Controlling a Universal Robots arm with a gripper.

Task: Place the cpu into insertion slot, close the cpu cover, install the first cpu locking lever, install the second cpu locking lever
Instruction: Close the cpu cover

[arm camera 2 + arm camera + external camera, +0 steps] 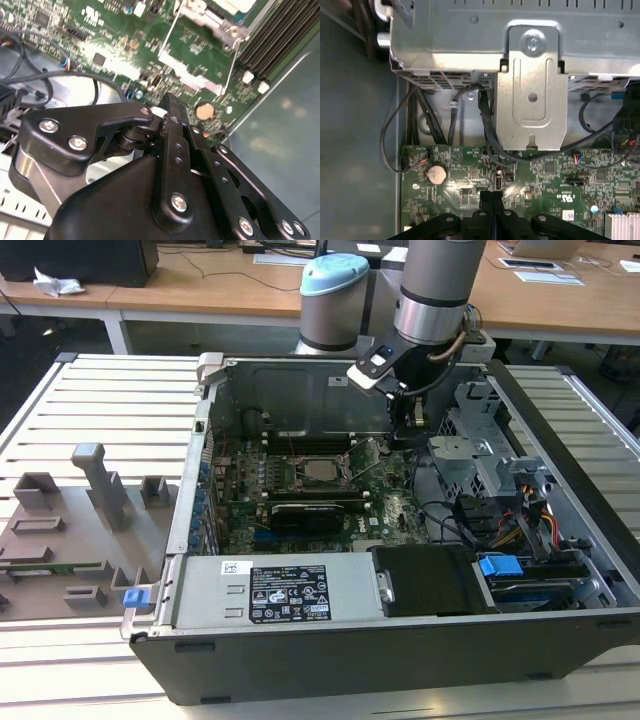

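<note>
Arm points down into the case (300, 390), gripper (413, 424) pinched shut, empty. It's on the exterior view's right of the cpu (320, 470).

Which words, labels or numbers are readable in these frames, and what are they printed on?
Large white label on the power supply: print too small to read.
Small white sticker beside it: too small to read.
White markings on the green circuit board: blurred, unreadable.
Nothing can be quoted.
</note>
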